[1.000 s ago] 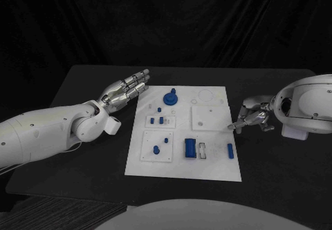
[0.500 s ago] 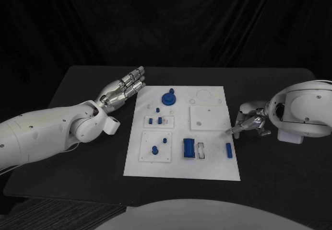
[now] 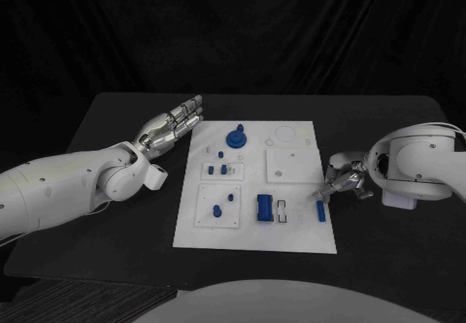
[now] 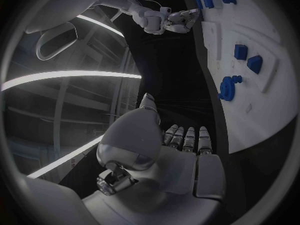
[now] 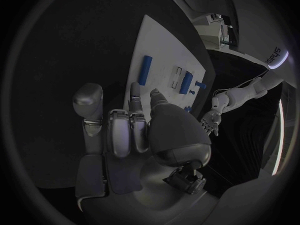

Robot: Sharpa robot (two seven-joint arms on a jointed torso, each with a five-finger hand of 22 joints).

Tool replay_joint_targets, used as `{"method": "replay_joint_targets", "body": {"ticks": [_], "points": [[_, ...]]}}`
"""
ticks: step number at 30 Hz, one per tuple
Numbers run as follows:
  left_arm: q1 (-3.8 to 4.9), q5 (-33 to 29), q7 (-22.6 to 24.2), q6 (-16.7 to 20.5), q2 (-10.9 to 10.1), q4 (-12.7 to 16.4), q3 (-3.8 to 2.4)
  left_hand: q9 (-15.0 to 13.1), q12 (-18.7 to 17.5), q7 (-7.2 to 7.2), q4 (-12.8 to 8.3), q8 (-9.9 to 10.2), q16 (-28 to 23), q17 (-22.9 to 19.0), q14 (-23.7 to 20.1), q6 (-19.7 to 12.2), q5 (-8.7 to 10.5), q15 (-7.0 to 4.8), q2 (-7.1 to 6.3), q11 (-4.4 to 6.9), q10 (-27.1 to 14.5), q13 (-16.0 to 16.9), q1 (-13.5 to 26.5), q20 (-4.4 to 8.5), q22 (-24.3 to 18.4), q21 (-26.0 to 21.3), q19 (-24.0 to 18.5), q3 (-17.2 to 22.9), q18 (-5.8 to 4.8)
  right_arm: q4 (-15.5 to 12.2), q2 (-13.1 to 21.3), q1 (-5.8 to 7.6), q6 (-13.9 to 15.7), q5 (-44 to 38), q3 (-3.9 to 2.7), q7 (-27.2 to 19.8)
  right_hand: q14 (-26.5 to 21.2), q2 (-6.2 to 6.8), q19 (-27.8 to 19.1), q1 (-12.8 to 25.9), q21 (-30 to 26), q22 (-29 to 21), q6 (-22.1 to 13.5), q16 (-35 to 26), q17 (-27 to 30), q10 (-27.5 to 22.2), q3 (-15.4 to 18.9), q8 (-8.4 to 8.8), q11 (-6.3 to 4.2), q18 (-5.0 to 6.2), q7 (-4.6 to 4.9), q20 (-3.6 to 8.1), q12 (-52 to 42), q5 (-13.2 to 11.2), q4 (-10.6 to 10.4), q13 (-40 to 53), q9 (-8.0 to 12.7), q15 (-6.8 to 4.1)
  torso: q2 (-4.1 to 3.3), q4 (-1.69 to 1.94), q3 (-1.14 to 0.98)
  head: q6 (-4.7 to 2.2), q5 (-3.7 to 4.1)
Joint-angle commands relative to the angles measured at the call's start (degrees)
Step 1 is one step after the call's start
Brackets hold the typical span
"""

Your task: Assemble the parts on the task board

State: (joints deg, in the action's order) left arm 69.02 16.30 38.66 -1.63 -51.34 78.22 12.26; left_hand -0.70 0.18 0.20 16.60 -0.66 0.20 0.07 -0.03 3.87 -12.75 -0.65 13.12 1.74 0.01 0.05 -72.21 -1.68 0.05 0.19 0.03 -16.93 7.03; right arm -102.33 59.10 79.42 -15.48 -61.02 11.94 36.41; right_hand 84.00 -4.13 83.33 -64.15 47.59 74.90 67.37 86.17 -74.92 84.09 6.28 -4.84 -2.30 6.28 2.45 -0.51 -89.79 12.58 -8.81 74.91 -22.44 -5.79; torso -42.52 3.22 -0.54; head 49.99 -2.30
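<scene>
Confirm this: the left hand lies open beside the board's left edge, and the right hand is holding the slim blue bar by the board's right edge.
Not quite. In the head view the right hand holds nothing; the slim blue bar lies on the task board just beside its fingertips. The left hand is open, as stated.

Blue parts (image 3: 264, 207) on white task board (image 3: 291, 235), black table (image 3: 388, 256).

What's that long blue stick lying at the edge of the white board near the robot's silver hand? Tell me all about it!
The blue stick is a slim, straight bar with rounded ends, plain blue and plastic-looking. It lies flat on the task board close to its right edge, lengthwise along that edge, beside a bigger blue block. The right hand hovers just beyond it, fingertips pointing towards it. They do not touch it. The right wrist view shows it too, lying alone and free.
</scene>
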Motion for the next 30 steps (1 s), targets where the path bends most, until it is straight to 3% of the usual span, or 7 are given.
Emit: {"method": "replay_joint_targets", "body": {"ticks": [1, 9, 18, 24, 25, 27, 30], "points": [[-0.08, 0.3, 3.4, -1.9, 0.0, 0.2, -0.05, -0.1, -0.2, 0.51, 0.1, -0.1, -0.2, -0.1, 0.0, 0.2, -0.6, 0.65, 0.21, -0.64, 0.0, 0.0, -0.6, -0.54, 0.0, -0.2, 0.0, 0.5, -0.8, 0.2, -0.2, -0.52, -0.1, -0.4, -0.01, 1.1, 4.3, 0.42, 0.2, -0.3, -0.2, 4.7, -0.1, 0.0, -5.0, 5.9, -0.2, 0.28, 0.51, 0.76, 0.06, -0.19, -0.2, -0.3, 0.6, 15.1, 0.2, 0.33, -0.03, 0.06, -0.01, 0.01, 0.06], [-0.08, 0.3, 3.2, -2.6, 0.1, 0.2, -0.05, -0.1, -0.2, 0.39, 0.1, -0.1, -0.2, -0.1, 0.0, 0.3, -1.54, 1.56, 0.49, -0.73, 0.0, 0.0, -1.0, -1.5, 0.0, -0.2, 0.0, 0.5, -0.77, 0.5, -0.8, -1.38, -0.5, -1.1, -0.01, 1.1, 4.2, 0.62, 0.1, -1.4, -0.7, 4.5, 0.0, -0.1, -4.7, 5.9, -0.9, 0.56, 0.53, 0.84, 0.09, -0.22, -0.2, -0.1, 2.1, 15.1, 0.7, 0.35, 0.07, -0.14, 0.05, 0.01, -0.11], [-0.09, 0.3, 2.8, -3.2, 0.1, 0.2, -0.05, -0.1, -0.2, 0.83, 0.1, -0.1, -0.2, -0.1, 0.0, 0.6, -4.17, 2.16, 1.15, -1.33, 0.0, 0.0, -1.8, -2.37, 0.0, -0.2, 0.0, 0.9, -0.51, 0.6, -1.4, -2.37, -1.3, -4.4, -0.01, 1.2, 4.1, 1.32, 0.1, -3.4, -1.3, 4.4, -0.2, -0.3, -4.2, 5.9, -1.9, 0.97, 0.57, 0.9, 0.15, -0.25, -0.2, 1.0, 4.4, 15.1, 1.7, 0.38, 0.08, 0.0, -0.03, 0.01, 0.05], [-0.09, 0.3, 2.3, -4.0, 0.2, 0.1, -0.05, -0.2, -0.2, 1.71, 0.1, -0.3, -0.2, -0.1, 0.0, 1.4, -5.85, 2.92, 1.7, -2.12, 0.0, 0.0, -2.3, -3.31, 0.0, -0.2, 0.0, 1.2, -0.31, 0.7, -2.2, -3.05, -0.8, -5.2, -0.01, 1.3, 4.1, 1.65, 0.1, -2.5, -1.5, 4.3, 0.5, -0.3, -4.1, 5.9, -1.7, 0.73, 0.62, 0.91, 0.14, -0.29, -0.2, -0.4, 4.2, 15.1, 2.0, 0.44, 0.04, -0.04, 0.0, 0.01, 0.13], [-0.1, 0.3, 2.2, -4.1, 0.2, 0.1, -0.05, -0.2, -0.2, 1.83, 0.1, -0.3, -0.2, -0.1, 0.0, 1.5, -6.04, 3.01, 1.77, -2.23, 0.0, 0.0, -2.3, -3.44, 0.0, -0.2, 0.0, 1.2, -0.29, 0.7, -2.4, -3.16, -0.6, -5.3, -0.01, 1.3, 4.1, 1.55, 0.1, -2.8, -1.6, 4.3, 0.6, -0.3, -4.1, 5.9, -2.0, 0.68, 0.53, 0.93, 0.04, -0.27, -0.2, 0.0, 4.5, 15.1, 2.1, 0.38, 0.04, -0.04, -0.01, 0.01, 0.13], [-0.1, 0.3, 2.1, -4.4, 0.3, 0.1, -0.05, -0.2, -0.2, 2.14, 0.1, -0.3, -0.2, -0.1, 0.0, 1.6, -6.63, 3.14, 1.96, -2.57, 0.0, 0.0, -2.6, -3.74, 0.0, -0.2, 0.0, 1.3, -0.14, 0.7, -2.7, -3.43, -0.2, -5.4, -0.01, 1.3, 4.0, 1.51, 0.2, -4.3, -1.8, 4.2, 0.4, -0.5, -3.7, 5.9, -3.0, 0.86, 0.38, 0.97, -0.09, -0.16, -0.2, 3.2, 5.8, 15.1, 2.4, 0.22, 0.01, -0.08, -0.01, 0.01, 0.1], [-0.11, 0.3, 1.9, -4.7, 0.3, 0.1, -0.05, -0.2, -0.2, 2.31, 0.1, -0.3, -0.2, -0.1, 0.0, 1.6, -7.0, 3.22, 2.07, -2.73, 0.0, 0.0, -2.8, -3.89, 0.0, -0.2, 0.0, 1.4, -0.06, 0.8, -3.1, -3.73, 0.2, -5.5, -0.01, 1.3, 4.0, 1.59, 0.2, -5.2, -2.1, 4.1, 0.1, -0.6, -3.4, 5.9, -3.8, 1.04, 0.43, 0.98, -0.01, -0.13, -0.2, 5.0, 6.8, 15.1, 2.8, 0.24, -0.02, -0.07, -0.02, 0.01, 0.1]]}}
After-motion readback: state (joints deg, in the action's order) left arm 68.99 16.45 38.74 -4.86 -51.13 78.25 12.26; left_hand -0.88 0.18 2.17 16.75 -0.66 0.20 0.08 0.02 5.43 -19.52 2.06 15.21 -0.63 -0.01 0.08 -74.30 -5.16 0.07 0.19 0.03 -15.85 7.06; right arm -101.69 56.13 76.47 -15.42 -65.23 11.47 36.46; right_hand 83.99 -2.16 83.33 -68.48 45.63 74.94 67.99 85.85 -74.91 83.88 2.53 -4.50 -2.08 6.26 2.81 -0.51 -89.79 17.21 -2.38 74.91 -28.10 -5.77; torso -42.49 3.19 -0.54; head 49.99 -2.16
